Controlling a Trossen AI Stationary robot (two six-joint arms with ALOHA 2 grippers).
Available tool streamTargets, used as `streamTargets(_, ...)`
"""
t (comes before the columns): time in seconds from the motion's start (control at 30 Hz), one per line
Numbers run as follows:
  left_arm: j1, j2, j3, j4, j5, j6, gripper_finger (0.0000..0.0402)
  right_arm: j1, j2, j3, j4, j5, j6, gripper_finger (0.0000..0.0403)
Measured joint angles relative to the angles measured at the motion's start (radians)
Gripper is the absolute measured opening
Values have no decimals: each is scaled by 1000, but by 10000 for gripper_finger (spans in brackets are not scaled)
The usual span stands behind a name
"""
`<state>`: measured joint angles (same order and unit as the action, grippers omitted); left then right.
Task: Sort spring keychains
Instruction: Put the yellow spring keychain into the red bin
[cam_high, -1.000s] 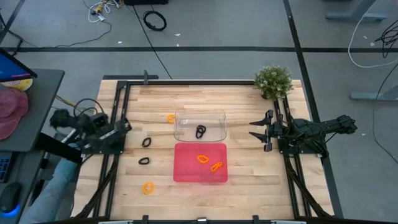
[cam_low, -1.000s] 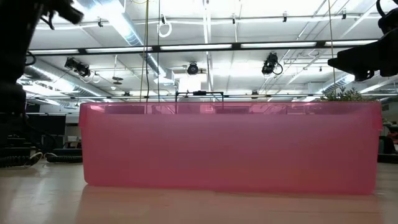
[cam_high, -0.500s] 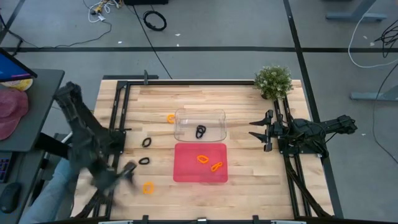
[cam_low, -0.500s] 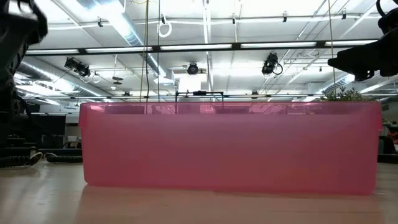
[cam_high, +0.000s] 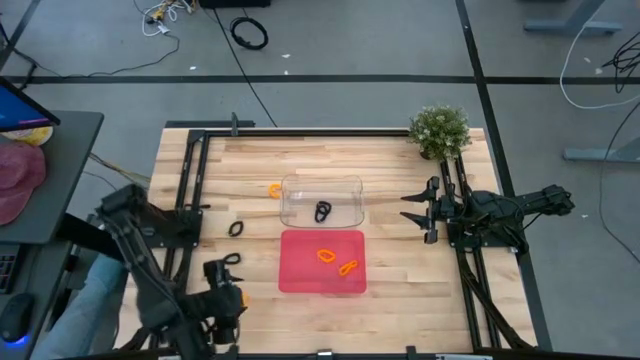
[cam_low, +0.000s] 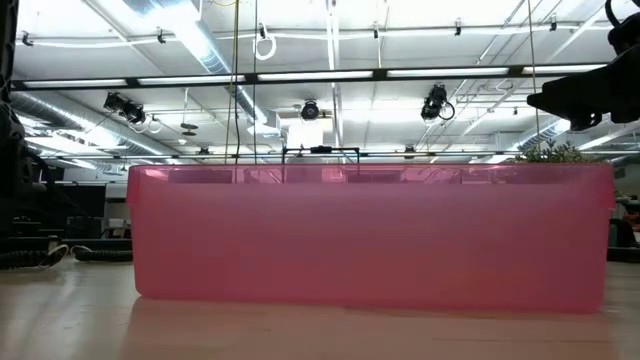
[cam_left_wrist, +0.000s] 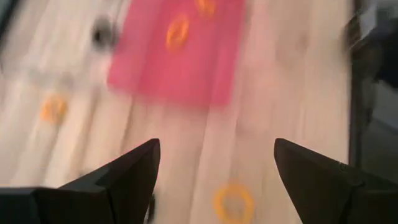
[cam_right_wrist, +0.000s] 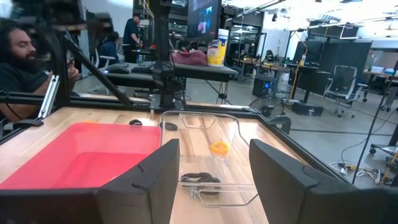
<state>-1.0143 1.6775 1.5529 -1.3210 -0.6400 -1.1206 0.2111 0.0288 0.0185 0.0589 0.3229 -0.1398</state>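
Note:
My left gripper (cam_high: 230, 288) hangs open near the table's near edge, left of the red tray (cam_high: 300, 280). In its wrist view (cam_left_wrist: 216, 143) an orange spring keychain (cam_left_wrist: 233, 202) lies on the wood between and ahead of its fingers, untouched. Two orange keychains (cam_high: 325, 255) (cam_high: 347, 267) lie in the red tray. Two black ones lie in the clear tray (cam_high: 345, 185). Two black keychains (cam_high: 235, 228) (cam_high: 231, 258) and two orange ones (cam_high: 274, 189) rest flat on the table. My right gripper (cam_high: 404, 208) waits open at the right side.
A potted plant (cam_high: 439, 130) stands at the far right corner. A person's leg (cam_high: 90, 295) shows beside the table's near left corner, and a person (cam_right_wrist: 18, 56) sits beyond the left edge. The red tray's front wall (cam_low: 370, 235) fills the low view.
My left arm has swung fast from the table's left edge toward the near edge and then right, ending well above the table beside the red tray's near left corner, over the orange keychain there. The keychains and trays have stayed in place.

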Motion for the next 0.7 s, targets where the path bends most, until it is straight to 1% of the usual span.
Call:
streamTargets(0.03,10,17,7,-12,62,-27,320,0,0,0,0,0,0,198)
streamTargets(0.17,47,66,8,-10,310,-51,320,0,0,0,0,0,0,198)
streamTargets(0.23,61,81,8,-10,401,-59,320,0,0,0,0,0,0,198)
streamTargets(0.3,70,92,8,-10,459,-77,320,0,0,0,0,0,0,198)
streamTargets(0.37,75,92,7,-9,475,-123,320,0,0,0,0,0,0,198)
streamTargets(0.43,76,91,7,-4,466,-183,320,0,0,0,0,0,0,198)
streamTargets(0.7,71,92,7,2,462,-261,320,0,0,0,0,0,0,198)
